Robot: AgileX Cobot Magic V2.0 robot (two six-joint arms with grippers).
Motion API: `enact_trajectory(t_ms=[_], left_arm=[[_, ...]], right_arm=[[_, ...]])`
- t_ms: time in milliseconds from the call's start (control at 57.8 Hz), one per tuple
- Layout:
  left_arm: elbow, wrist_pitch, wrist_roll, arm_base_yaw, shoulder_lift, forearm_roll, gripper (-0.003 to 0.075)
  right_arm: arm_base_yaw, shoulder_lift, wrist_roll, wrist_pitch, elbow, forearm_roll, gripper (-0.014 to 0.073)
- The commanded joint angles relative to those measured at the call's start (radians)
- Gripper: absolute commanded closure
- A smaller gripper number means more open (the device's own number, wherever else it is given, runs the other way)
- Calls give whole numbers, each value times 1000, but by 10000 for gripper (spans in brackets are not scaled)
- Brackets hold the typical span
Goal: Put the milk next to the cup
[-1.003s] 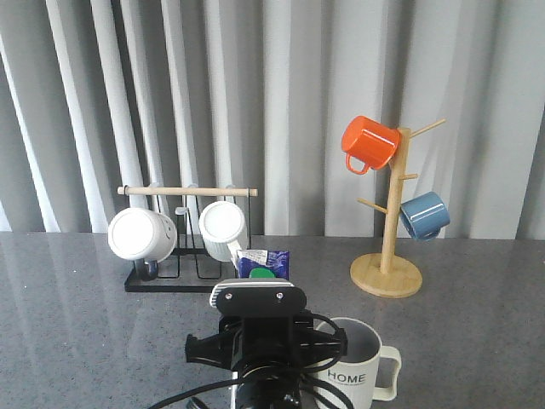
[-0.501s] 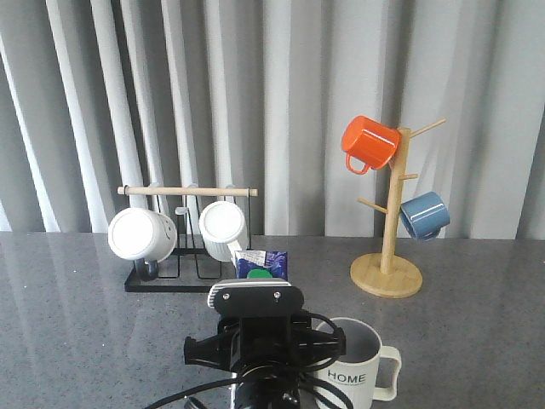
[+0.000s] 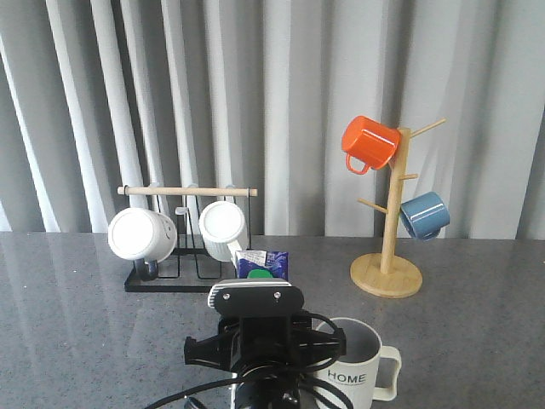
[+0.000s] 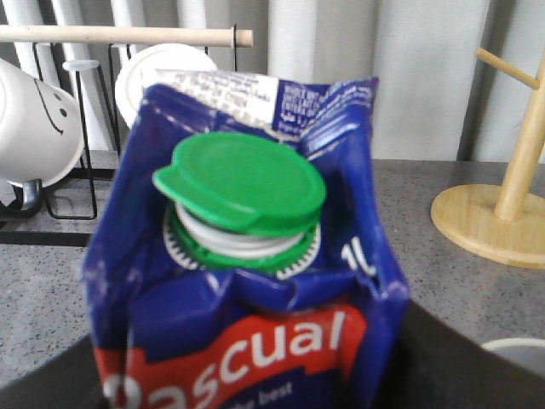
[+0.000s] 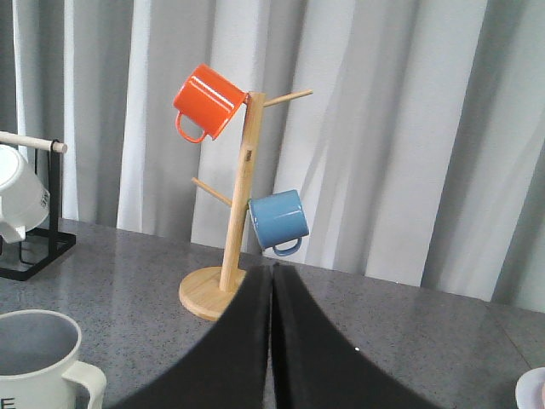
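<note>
The milk (image 4: 255, 256) is a blue carton with a green cap and a red "Pascual" label. It stands upright between the dark fingers (image 4: 451, 366) of my left gripper (image 4: 247, 388), which is shut on it. In the front view only the carton's top (image 3: 262, 262) shows, behind the left wrist (image 3: 260, 336). The cup (image 3: 353, 366), pale with "HOME" text and its handle to the right, stands on the table just right of the wrist. Its rim shows in the left wrist view (image 4: 515, 348) and in the right wrist view (image 5: 38, 358). My right gripper (image 5: 272, 273) is shut and empty above the table.
A black rack (image 3: 183, 243) with white mugs stands behind the milk at the left. A wooden mug tree (image 3: 387, 247) with an orange mug (image 3: 369, 143) and a blue mug (image 3: 424, 215) stands at the back right. Grey curtains close the back.
The left wrist with the milk has not moved. Nothing has moved.
</note>
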Motion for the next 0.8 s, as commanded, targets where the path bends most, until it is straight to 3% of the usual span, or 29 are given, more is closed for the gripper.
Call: enact_trajectory(t_ms=[0,519,778], left_arm=[[-18,4,2,0,-43,5,528],[-18,14,2,-5,-43,4,524],[-18,3,2,-15,-43,4,440]], right_arm=[[-5,-1,-4,-70,-31,-6,603],[-5,-1,-4,-70,-31,-6,603],[-5,-1,-4,-70,-31,-6,603]])
